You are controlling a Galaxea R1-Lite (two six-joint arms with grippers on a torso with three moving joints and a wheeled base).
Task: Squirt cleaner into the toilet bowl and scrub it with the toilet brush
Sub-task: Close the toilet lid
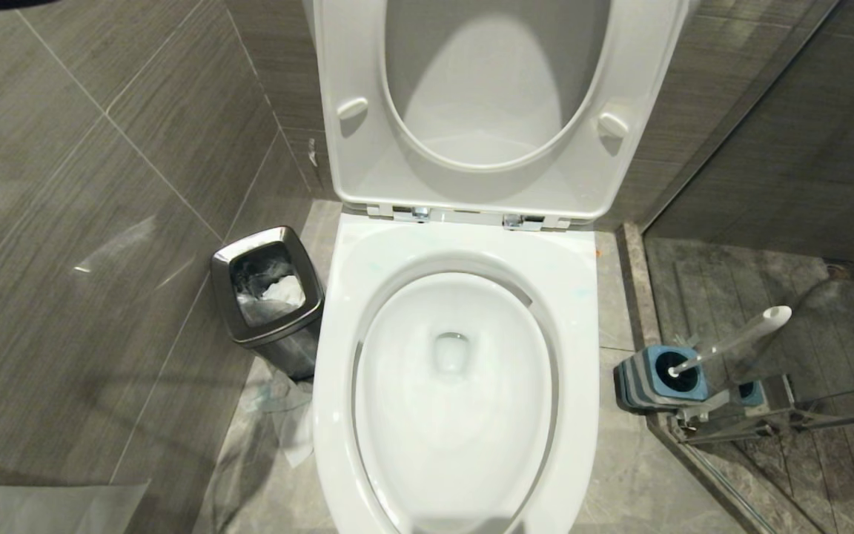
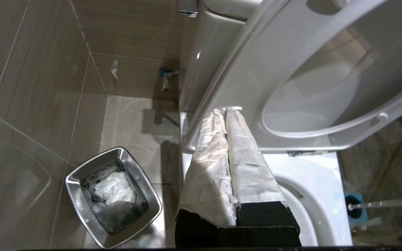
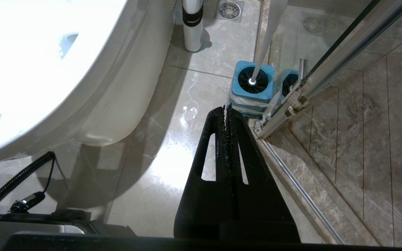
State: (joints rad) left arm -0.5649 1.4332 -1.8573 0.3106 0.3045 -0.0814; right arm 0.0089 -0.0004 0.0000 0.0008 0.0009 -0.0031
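Left gripper: [image 2: 224, 113] its two fingers are wrapped in white cloth and pressed together with nothing between them; it hangs over the rear left corner of the toilet bowl's rim, its tips just in front of the raised seat's edge.
Right gripper: [image 3: 226, 108] black fingers closed tip to tip, holding nothing; it sits low beside the toilet bowl, pointing at the floor just short of the brush holder.
Toilet bowl: [image 1: 574, 311] white and glossy, the landmark for everything here; its basin is open.
Seat and lid: [image 1: 356, 159] both tipped up against the tank behind the toilet bowl.
Toilet brush: [image 1: 740, 340] a slim white handle leaning away from the toilet bowl, its head down in the holder.
Brush holder: [image 1: 649, 382] small, square and blue-topped with grey stripes, on the floor to the right of the toilet bowl, against a glass shower door's metal frame [image 3: 293, 101].
Waste bin: [image 1: 228, 297] steel, lined with a bag and holding crumpled paper, on the floor just left of the toilet bowl.
Walls: [image 1: 86, 185] grey tile to the left of and behind the toilet bowl.
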